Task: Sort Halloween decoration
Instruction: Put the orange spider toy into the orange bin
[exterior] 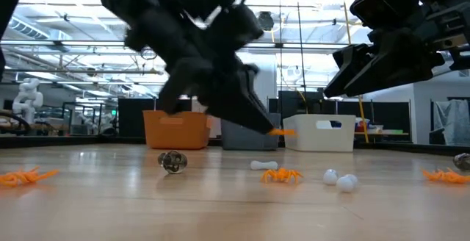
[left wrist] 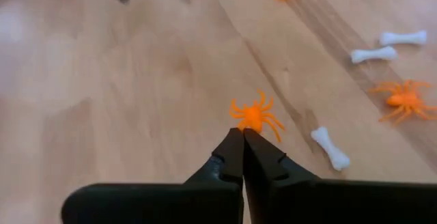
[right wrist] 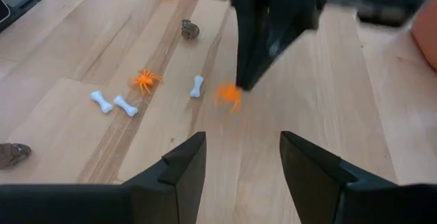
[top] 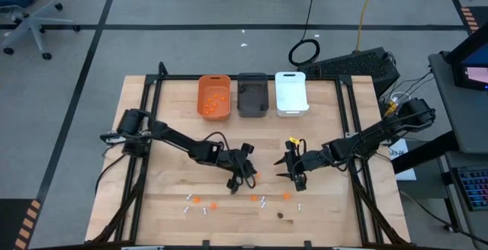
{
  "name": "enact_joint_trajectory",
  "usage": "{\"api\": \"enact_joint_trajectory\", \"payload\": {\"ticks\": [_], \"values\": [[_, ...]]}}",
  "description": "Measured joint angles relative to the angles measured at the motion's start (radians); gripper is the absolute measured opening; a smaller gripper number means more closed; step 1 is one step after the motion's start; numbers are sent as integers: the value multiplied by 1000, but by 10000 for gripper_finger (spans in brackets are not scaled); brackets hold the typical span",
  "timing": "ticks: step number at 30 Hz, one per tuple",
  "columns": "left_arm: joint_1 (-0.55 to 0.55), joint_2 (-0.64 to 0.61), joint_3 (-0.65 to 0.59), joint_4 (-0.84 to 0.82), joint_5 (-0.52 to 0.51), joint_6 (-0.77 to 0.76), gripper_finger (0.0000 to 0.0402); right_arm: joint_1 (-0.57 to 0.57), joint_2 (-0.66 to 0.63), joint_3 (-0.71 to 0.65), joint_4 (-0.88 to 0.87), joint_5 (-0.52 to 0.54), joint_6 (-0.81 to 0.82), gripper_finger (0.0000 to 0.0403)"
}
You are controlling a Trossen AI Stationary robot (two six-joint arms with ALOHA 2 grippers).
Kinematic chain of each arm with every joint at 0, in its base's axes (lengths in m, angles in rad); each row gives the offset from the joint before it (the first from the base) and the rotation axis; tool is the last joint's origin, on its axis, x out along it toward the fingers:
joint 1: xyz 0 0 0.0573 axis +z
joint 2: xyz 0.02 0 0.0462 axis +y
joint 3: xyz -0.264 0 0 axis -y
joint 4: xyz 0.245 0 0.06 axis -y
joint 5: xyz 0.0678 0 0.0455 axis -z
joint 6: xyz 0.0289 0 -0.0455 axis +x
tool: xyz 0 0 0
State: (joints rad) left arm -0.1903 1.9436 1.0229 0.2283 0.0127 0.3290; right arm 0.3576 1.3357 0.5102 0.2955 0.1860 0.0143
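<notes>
1. Gripping an orange spider (left wrist: 255, 117): the left gripper (left wrist: 243, 136) sits over the table's middle front, its fingers pressed fully together at the tips, with the spider right at those tips. In the left wrist view it looks pinched by a leg or the body's edge, and most of it sticks out past the tips. The low view shows an orange bit at the fingertip, off the wood.
2. Step in hand, as I judge it: pick of one orange piece, grasp just made, carry not started.
3. Next move calls for lifting without shaking the thin hold loose, then travelling back to the orange bin (top: 214, 96) at the table's far edge, which already holds orange pieces, and opening over it.
4. Spider orientation: roughly round, legs splayed all round, no real long axis; body points away from the fingertips, lying about flat.
5. Right gripper (right wrist: 242, 161) hovers just right of centre, jaws part open with nothing between them, facing the left gripper.
6. Left on the wood near the front edge: more orange spiders (left wrist: 405, 100), white bones (left wrist: 330, 149) lying flat at mixed angles, a dark lump (right wrist: 189, 29).
7. Dark grey bin (top: 252, 95) and white bin (top: 290, 93) beside the orange one.
</notes>
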Motion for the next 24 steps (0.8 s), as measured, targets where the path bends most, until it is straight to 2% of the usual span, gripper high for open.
{"api": "enact_joint_trajectory", "payload": {"ticks": [5, 11, 17, 24], "values": [[-55, -73, -2, -120, -169, 164, 0, 0, 0, 0, 3, 0, 0, 171], [-139, -131, -1, -122, -368, 407, 0, 0, 0, 0, 3, 1, 0, 171], [-229, -145, 0, -98, -632, 663, 0, 0, 0, 0, 13, 1, 0, 171], [-287, -145, 0, -79, -802, 793, 0, 0, 0, 0, 30, 27, 0, 171]]}}
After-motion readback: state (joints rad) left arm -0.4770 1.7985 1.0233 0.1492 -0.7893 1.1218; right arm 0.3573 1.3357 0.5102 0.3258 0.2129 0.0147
